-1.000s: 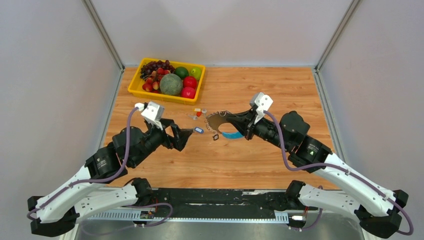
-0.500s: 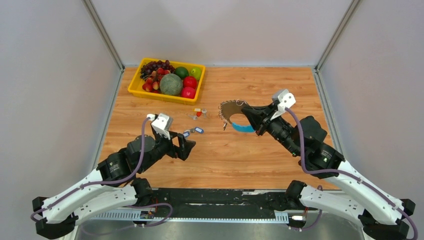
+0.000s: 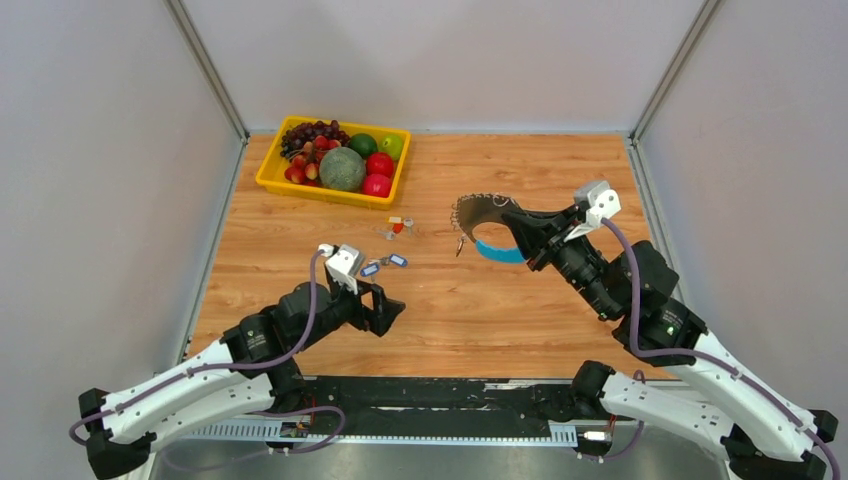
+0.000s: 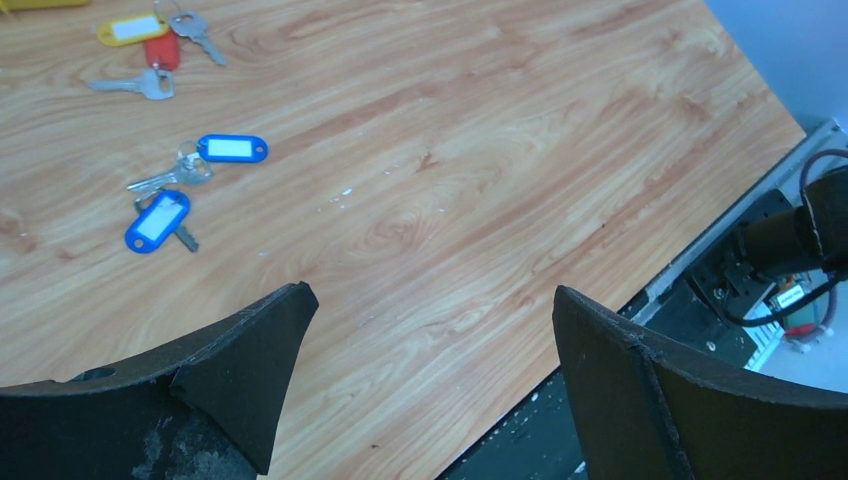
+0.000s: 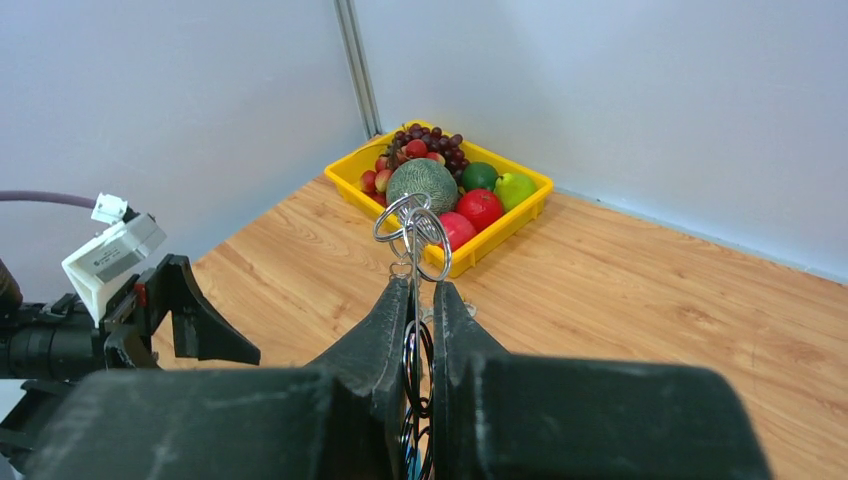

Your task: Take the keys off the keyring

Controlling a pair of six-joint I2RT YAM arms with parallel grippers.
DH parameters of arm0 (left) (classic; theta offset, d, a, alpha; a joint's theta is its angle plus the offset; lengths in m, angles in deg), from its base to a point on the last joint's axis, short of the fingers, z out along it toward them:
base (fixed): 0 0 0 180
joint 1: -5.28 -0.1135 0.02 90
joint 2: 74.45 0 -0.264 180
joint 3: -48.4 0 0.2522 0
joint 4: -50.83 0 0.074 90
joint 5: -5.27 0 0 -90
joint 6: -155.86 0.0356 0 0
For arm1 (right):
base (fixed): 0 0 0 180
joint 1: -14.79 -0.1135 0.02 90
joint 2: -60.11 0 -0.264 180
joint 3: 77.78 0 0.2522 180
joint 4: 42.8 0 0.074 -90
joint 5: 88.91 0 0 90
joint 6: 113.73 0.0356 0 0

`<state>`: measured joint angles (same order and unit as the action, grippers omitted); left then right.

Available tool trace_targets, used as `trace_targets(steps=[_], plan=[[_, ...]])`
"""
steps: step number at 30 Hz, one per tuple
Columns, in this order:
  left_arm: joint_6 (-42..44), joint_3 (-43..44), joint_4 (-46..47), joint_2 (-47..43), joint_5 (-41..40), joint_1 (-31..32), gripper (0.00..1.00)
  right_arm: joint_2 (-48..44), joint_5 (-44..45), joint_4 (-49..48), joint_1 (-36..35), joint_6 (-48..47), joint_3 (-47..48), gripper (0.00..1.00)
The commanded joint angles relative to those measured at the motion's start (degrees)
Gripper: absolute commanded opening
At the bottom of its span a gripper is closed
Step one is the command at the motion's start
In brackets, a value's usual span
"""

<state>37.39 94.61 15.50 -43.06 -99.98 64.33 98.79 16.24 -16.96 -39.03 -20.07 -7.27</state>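
My right gripper (image 3: 522,236) is shut on the keyring (image 3: 478,212) and holds it above the table right of centre. The hoop's blue arc (image 3: 497,252) hangs low, and one small key (image 3: 459,246) dangles from its left edge. In the right wrist view silvery rings (image 5: 412,222) stick up from my shut right gripper (image 5: 422,292). My left gripper (image 3: 392,316) is open and empty near the front edge. Two blue-tagged keys (image 3: 384,265) lie loose on the table. They also show in the left wrist view (image 4: 232,148), beyond my open left gripper (image 4: 432,335).
A yellow fruit tray (image 3: 270,178) with grapes, a melon and apples stands at the back left, also seen in the right wrist view (image 5: 531,196). More loose keys with orange and red tags (image 3: 398,226) lie near it, also in the left wrist view (image 4: 133,30). The table's front edge (image 4: 700,250) is close to my left gripper.
My right gripper has carried the keyring right and back. My left gripper has drawn back toward the front edge, away from a blue-tagged key left lying on the table.
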Motion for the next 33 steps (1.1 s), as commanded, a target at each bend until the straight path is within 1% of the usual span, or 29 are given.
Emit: trace_targets(steps=[1, 5, 6, 9, 10, 11, 13, 14, 15, 16, 20, 22, 24, 25, 28, 29, 31, 32, 33], plan=[[0.38, -3.11, 8.48, -2.7, 5.44, -0.12, 1.0, -1.47, 2.67, -1.55, 0.07, 1.98, 3.14, 0.0], [4.83, -9.42, 18.22, -6.73, 12.66, -0.12, 1.0, -2.14, 1.68, -1.44, 0.05, 3.26, 3.8, 0.0], [6.41, -11.99, 22.64, -7.37, 13.56, -0.09, 1.0, -2.31, 1.31, -1.42, 0.09, 3.54, 3.91, 0.0], [10.44, -17.63, 30.97, -9.61, 14.85, -0.16, 1.0, -2.78, -0.07, -1.42, 0.04, 4.35, 4.37, 0.0], [11.37, -18.58, 35.45, -9.76, 14.87, -0.16, 1.0, -2.95, -0.64, -1.44, 0.03, 4.66, 4.53, 0.0], [13.84, -20.52, 37.78, -9.64, 15.88, -0.16, 1.0, -3.06, -1.06, -1.44, 0.03, 4.98, 4.7, 0.0], [17.52, -23.0, 47.7, -8.66, 16.37, -0.16, 1.0, -3.35, -2.13, -1.44, 0.07, 5.52, 5.06, 0.0], [18.82, -23.51, 49.75, -7.01, 17.26, -0.16, 1.0, -3.39, -2.66, -1.44, 0.04, 5.87, 5.3, 0.0], [22.26, -23.88, 52.82, -6.02, 18.19, -0.16, 1.0, -3.37, -3.13, -1.44, 0.1, 6.14, 5.49, 0.0], [24.0, -23.64, 53.67, -3.39, 19.47, -0.16, 1.0, -3.29, -3.59, -1.44, 0.09, 6.49, 5.75, 0.0], [30.68, -18.6, 55.41, 6.5, 20.54, -0.16, 1.0, -2.69, -5.42, -1.78, 0.08, 7.51, 6.25, 0.0], [33.5, -16.74, 57.66, 10.19, 20.63, -0.16, 0.99, -2.21, -6.21, -2.23, 0.05, 7.7, 6.33, 0.0], [36.29, -16.4, 62.07, 12.65, 19.63, -0.16, 0.96, -1.84, -6.8, -2.59, 0.12, 7.89, 6.33, 0.0], [36.68, -16.33, 64.87, 13.87, 18.98, -0.16, 0.94, -1.6, -7.14, -2.76, 0.04, 7.96, 6.35, 0.0], [36.72, -15.41, 67.84, 15.24, 16.19, -0.06, 0.91, -1.14, -8.3, -3.55, 0.05, 8.25, 6.22, 0.0], [36.07, -15.27, 68.79, 15.48, 15.89, -0.07, 0.87, -0.97, -8.54, -4.01, 0.1, 8.35, 6.18, 0.0], [32.27, -15.57, 70.46, 15.64, 14.27, 0.05, 0.82, -0.44, -8.75, -4.53, 0.09, 8.48, 6.09, 0.0], [30.17, -16.34, 71.97, 15.63, 12.56, 0.66, 0.82, -0.13, -8.96, -4.66, 0.04, 8.47, 6.09, 0.0], [29.85, -16.83, 72.87, 15.71, 12.19, 1.09, 0.81, 0.16, -9.16, -4.85, 0.03, 8.45, 6.06, 0.0]])
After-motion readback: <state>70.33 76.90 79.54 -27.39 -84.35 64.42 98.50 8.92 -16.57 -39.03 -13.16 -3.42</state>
